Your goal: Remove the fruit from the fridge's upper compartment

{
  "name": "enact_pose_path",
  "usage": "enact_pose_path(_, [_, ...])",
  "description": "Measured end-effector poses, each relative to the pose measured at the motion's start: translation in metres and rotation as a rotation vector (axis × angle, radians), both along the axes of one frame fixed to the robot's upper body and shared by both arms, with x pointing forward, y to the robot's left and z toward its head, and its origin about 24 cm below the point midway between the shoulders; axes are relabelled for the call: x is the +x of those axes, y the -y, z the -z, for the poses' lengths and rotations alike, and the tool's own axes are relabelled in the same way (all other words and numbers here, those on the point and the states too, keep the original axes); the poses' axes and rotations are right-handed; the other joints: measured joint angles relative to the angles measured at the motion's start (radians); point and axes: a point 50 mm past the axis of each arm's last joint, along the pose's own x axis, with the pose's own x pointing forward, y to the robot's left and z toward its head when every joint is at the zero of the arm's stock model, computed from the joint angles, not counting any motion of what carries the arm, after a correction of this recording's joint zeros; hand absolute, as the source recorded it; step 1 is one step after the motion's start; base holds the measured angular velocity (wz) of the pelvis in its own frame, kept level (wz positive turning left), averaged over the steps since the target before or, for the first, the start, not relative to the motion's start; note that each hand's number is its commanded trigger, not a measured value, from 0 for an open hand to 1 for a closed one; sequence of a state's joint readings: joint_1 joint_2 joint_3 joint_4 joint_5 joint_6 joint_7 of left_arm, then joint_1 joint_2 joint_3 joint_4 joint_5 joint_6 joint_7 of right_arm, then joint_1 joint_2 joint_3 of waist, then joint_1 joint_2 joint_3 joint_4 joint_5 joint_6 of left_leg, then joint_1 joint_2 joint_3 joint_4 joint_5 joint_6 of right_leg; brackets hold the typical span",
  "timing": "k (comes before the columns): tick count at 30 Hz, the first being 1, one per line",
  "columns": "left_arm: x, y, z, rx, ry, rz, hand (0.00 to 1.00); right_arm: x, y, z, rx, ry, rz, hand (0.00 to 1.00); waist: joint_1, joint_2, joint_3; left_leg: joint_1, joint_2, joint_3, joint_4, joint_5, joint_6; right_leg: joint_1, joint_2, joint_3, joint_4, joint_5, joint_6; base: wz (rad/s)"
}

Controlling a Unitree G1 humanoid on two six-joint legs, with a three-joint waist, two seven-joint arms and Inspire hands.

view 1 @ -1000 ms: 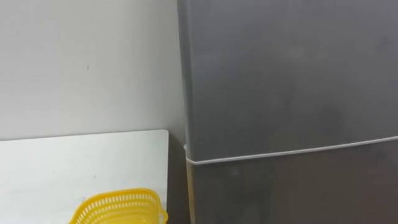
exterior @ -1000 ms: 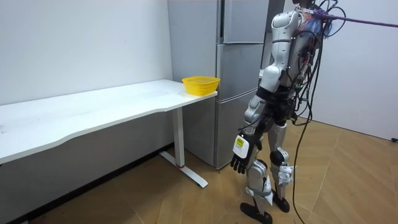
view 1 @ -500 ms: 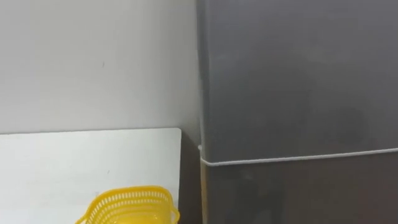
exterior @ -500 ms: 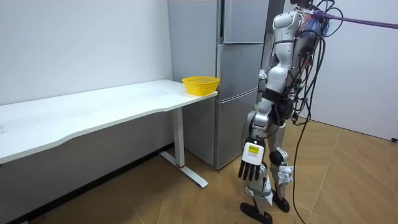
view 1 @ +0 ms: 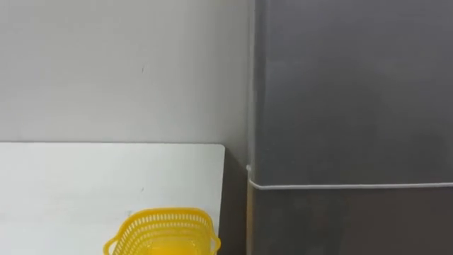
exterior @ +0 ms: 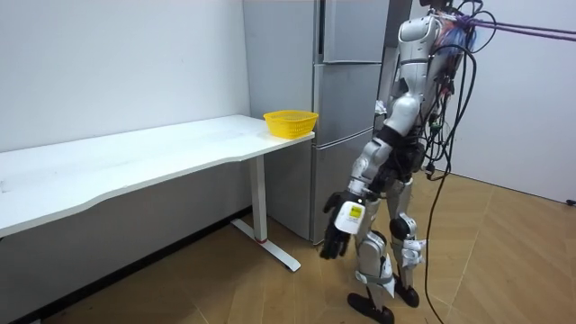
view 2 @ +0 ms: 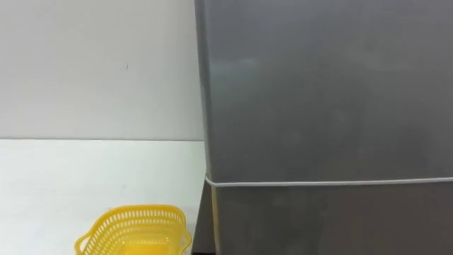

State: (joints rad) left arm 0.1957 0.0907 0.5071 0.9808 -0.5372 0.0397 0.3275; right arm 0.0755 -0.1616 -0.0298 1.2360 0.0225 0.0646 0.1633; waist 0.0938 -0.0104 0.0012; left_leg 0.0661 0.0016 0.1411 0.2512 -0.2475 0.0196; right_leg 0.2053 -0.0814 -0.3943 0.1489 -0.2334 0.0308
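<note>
A tall grey fridge stands straight before me with both doors closed. Its upper door (view 1: 354, 92) takes up the right of the eye views, and a pale seam (view 1: 354, 186) divides it from the lower door. In the room view I stand about a step from the fridge (exterior: 346, 36), facing it. My left hand (exterior: 337, 236) hangs low at knee height in front of my legs, fingers relaxed and holding nothing.
A yellow mesh basket (view 1: 164, 230) (exterior: 290, 122) sits on the end of a long white table (view 1: 71, 184) (exterior: 135, 157), right beside the fridge's left side. A plain wall runs behind the table. Wooden floor lies around my feet.
The eye view has swung left, so fridge and basket sit further right in the picture. In the room view my left arm has swung forward toward the fridge.
</note>
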Motion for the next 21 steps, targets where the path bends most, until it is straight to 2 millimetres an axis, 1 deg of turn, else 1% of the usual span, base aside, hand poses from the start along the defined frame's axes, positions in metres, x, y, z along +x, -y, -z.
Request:
enact_pose_path(2, [0.012,-0.006,-0.005,0.049,0.037,-0.009,0.00,0.001,0.000,0.000,-0.001,0.008,-0.006,0.00,0.002,0.002,0.0001,-0.004,-0.001,-0.008,0.000,0.000,0.000,-0.001,0.000,-0.007,0.001,0.000,0.000,0.08])
enact_pose_path(4, [0.028,-0.015,-0.017,0.116,0.113,-0.045,0.00,-0.001,0.001,0.000,-0.004,0.012,-0.014,0.00,0.021,0.002,-0.0005,-0.002,-0.001,-0.008,-0.001,0.000,0.000,-0.002,0.000,-0.005,0.004,0.000,0.000,0.00])
enact_pose_path(5, [0.033,-0.017,-0.020,0.136,0.131,-0.048,0.00,-0.002,0.001,0.000,-0.005,0.011,-0.015,0.00,0.024,0.005,-0.0024,-0.003,0.000,-0.008,0.000,0.000,0.000,-0.003,0.001,-0.006,0.005,0.000,0.000,0.00])
enact_pose_path(7, [0.050,-0.031,-0.042,0.242,0.233,-0.067,0.00,0.001,0.002,-0.001,-0.013,0.020,-0.045,0.00,0.031,0.008,-0.0065,-0.015,0.002,-0.009,0.004,0.000,0.000,-0.015,0.002,-0.007,0.010,0.000,-0.001,0.00])
enact_pose_path(8, [0.054,-0.034,-0.048,0.274,0.261,-0.071,0.00,0.001,0.003,-0.001,-0.015,0.023,-0.051,0.00,0.032,0.005,-0.0063,-0.018,0.002,-0.009,0.003,0.000,0.000,-0.017,0.002,-0.008,0.011,0.000,-0.001,0.05])
enact_pose_path(10, [0.072,-0.044,-0.074,0.391,0.377,-0.093,0.00,0.000,0.004,-0.002,-0.017,0.033,-0.083,0.00,0.049,0.006,-0.0073,-0.017,0.001,-0.011,0.002,0.001,0.001,-0.019,0.003,-0.018,0.019,0.000,0.000,0.02])
enact_pose_path(11, [0.077,-0.046,-0.082,0.416,0.407,-0.093,0.00,0.001,0.003,-0.002,-0.017,0.037,-0.094,0.00,0.049,0.006,-0.0075,-0.017,0.001,-0.011,0.002,0.001,0.001,-0.022,0.003,-0.019,0.022,0.000,0.000,0.00])
enact_pose_path(13, [0.095,-0.051,-0.112,0.514,0.542,-0.086,0.00,0.003,0.004,-0.003,-0.014,0.054,-0.131,0.00,0.053,0.004,-0.0069,-0.024,-0.001,-0.018,0.005,0.002,0.003,-0.023,0.002,-0.028,0.024,0.001,0.000,0.06])
enact_pose_path(14, [0.098,-0.051,-0.120,0.534,0.575,-0.083,0.00,0.003,0.003,-0.003,-0.011,0.058,-0.133,0.00,0.054,0.004,-0.0071,-0.025,-0.002,-0.020,0.004,0.002,0.003,-0.022,0.002,-0.029,0.024,0.001,0.000,0.10])
enact_pose_path(16, [0.114,-0.051,-0.157,0.640,0.714,-0.034,0.00,0.004,0.002,-0.003,0.000,0.062,-0.155,0.00,0.051,-0.002,-0.0073,-0.036,-0.006,-0.037,0.004,0.004,0.006,-0.030,-0.002,-0.046,0.024,0.001,0.000,0.14])
enact_pose_path(17, [0.118,-0.051,-0.167,0.662,0.754,-0.021,0.00,0.003,0.003,-0.003,0.002,0.060,-0.158,0.00,0.050,-0.003,-0.0073,-0.040,-0.007,-0.039,0.004,0.005,0.006,-0.030,-0.004,-0.048,0.024,0.001,0.000,0.12])
enact_pose_path(19, [0.127,-0.047,-0.208,0.752,0.913,0.029,0.00,0.002,0.005,-0.003,0.008,0.055,-0.160,0.00,0.053,-0.004,-0.0076,-0.042,-0.013,-0.047,0.011,0.008,0.009,-0.027,-0.004,-0.055,0.023,0.001,0.001,0.10])
enact_pose_path(20, [0.129,-0.045,-0.218,0.774,0.954,0.044,0.00,0.001,0.005,-0.003,0.009,0.053,-0.159,0.00,0.050,-0.005,-0.0073,-0.042,-0.014,-0.049,0.013,0.008,0.009,-0.027,-0.005,-0.058,0.022,0.002,0.002,0.14])
enact_pose_path(21, [0.132,-0.042,-0.237,0.823,1.032,0.086,0.00,-0.001,0.005,-0.003,0.015,0.048,-0.156,0.00,0.051,-0.005,-0.0069,-0.044,-0.015,-0.054,0.014,0.009,0.010,-0.027,-0.006,-0.065,0.022,0.003,0.003,0.11])
